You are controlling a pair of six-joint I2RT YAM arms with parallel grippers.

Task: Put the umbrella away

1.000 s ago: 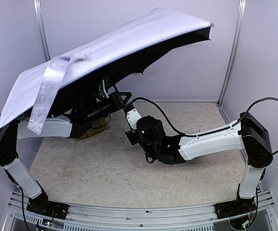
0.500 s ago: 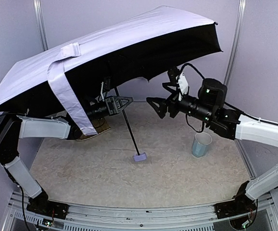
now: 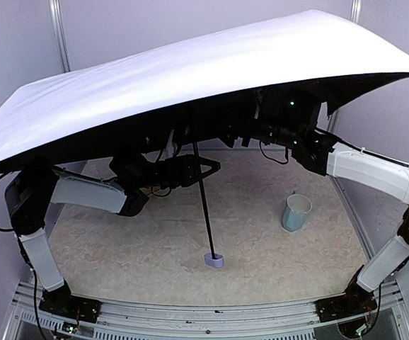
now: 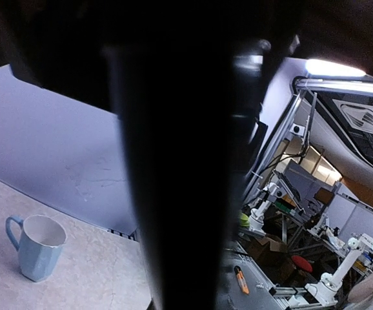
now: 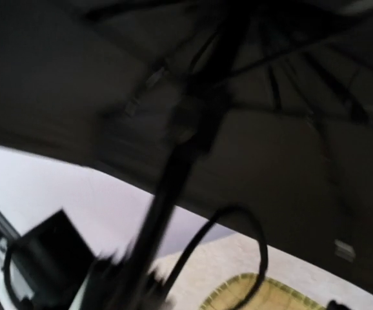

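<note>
Holds open umbrella [image 3: 190, 78] spread above mug [image 3: 296, 212], handle [image 3: 214, 261] hanging over table [image 3: 119, 262] left of mug. Grips shaft [image 3: 206, 212] tight in left gripper [image 3: 203, 168]. Cannot tell right gripper [image 3: 243, 134] jaws, shaded above mug. Probably light but bulky, floppy on top, thin slick shaft; take by shaft or handle

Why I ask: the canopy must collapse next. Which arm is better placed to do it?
Right, probably. The right arm reaches up under the umbrella near its hub; the left gripper is shut on the shaft, steadying it.
</note>
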